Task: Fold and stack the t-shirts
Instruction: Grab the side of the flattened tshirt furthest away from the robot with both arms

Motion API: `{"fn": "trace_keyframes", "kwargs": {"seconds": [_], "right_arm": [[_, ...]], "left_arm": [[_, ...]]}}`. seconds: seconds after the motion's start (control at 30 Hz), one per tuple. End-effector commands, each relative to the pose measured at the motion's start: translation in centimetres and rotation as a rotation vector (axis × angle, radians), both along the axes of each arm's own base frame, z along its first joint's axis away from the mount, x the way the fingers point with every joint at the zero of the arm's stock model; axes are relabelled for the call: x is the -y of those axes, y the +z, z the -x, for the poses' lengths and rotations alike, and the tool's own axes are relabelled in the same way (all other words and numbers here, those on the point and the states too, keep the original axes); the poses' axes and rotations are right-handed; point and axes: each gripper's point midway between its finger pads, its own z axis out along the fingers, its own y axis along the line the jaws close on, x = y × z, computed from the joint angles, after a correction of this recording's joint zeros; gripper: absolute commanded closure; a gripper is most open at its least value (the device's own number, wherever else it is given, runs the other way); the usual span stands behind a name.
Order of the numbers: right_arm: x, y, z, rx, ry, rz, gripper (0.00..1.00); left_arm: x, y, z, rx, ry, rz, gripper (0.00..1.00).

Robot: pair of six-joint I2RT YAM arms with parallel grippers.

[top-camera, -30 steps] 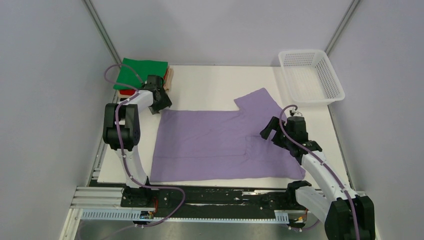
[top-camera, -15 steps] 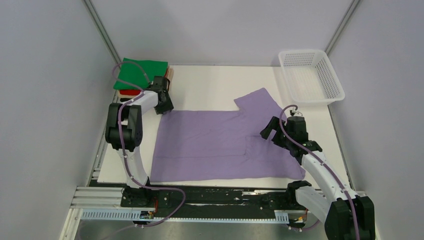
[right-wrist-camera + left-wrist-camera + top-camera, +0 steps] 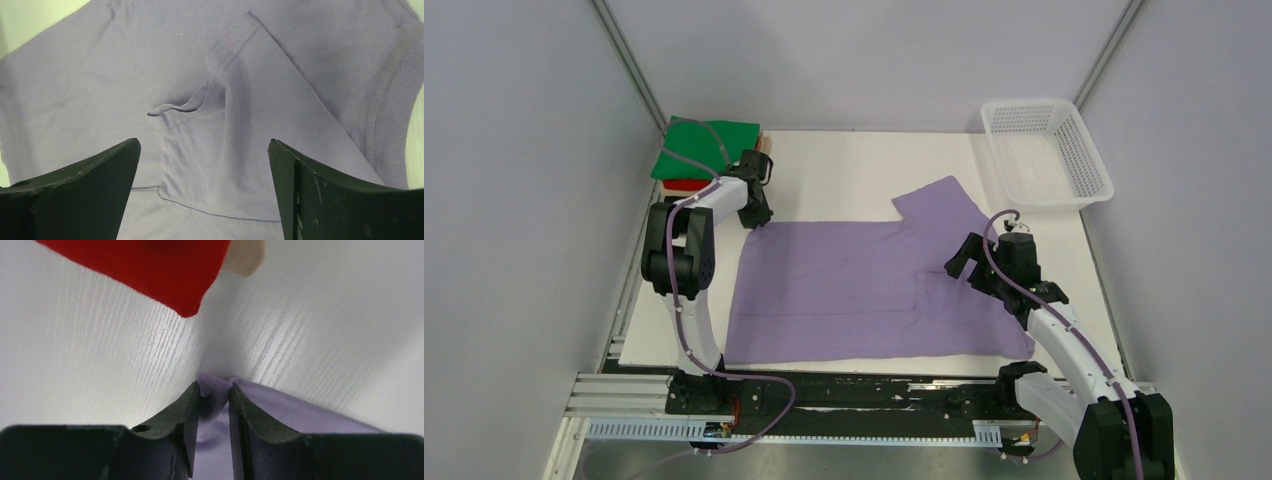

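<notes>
Purple shirt [image 3: 844,290] lies spread flat across the middle of the desk [image 3: 844,170], hem to my left and collar to my right; one sleeve juts toward the far edge, and the other looks folded in over the body. My left pincer [image 3: 215,395] is clenched on the far-left hem corner; its wrist view shows a nub of purple cloth pinched between the fingers, low at the desk. My right pincer [image 3: 204,142] is spread wide and grasps nothing; it hangs over the folded-in sleeve near the collar, clear of the cloth. The finished stack sits at the far-left corner of the desk, green shirt [image 3: 704,148] on top, with red shirt [image 3: 145,265] and tan shirt [image 3: 245,260] edges showing beneath; it is near the pinched corner but apart from it.

I judge the fold of the last shirt to be under way, with stacking not yet begun; the next move calls for the right pincer to take a matching far-edge grip, so both ends lift together; raising one corner alone would likely skew the cloth.
</notes>
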Motion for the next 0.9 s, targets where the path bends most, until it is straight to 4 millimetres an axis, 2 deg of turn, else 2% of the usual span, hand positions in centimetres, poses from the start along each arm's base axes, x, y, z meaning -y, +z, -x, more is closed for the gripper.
{"fn": "trace_keyframes", "kwargs": {"seconds": [0.0,0.23,0.7,0.77,0.83,0.87], "right_arm": [[0.2,1.0,-1.1,0.050,0.002,0.014,0.00],[0.4,1.0,-1.3,0.044,-0.004,0.029,0.00],[0.4,0.9,-1.5,0.033,-0.004,0.032,0.00],[0.4,0.9,-1.5,0.032,-0.004,0.033,0.00],[0.5,1.0,-1.6,0.037,-0.005,0.038,0.00],[0.6,1.1,-1.7,0.042,-0.011,0.044,0.00]], "left_arm": [[-1.1,-0.1,-0.1,-0.028,0.016,-0.055,0.66],[-1.3,0.2,-0.8,-0.019,0.022,-0.072,0.65],[-1.4,-0.6,-1.4,-0.042,0.020,-0.083,0.64],[-1.3,-0.6,-1.4,-0.041,0.016,-0.080,0.68],[-1.1,-0.4,-1.4,-0.037,0.011,-0.072,0.79],[-1.1,-0.3,-1.5,-0.034,0.007,-0.069,0.92]]}}
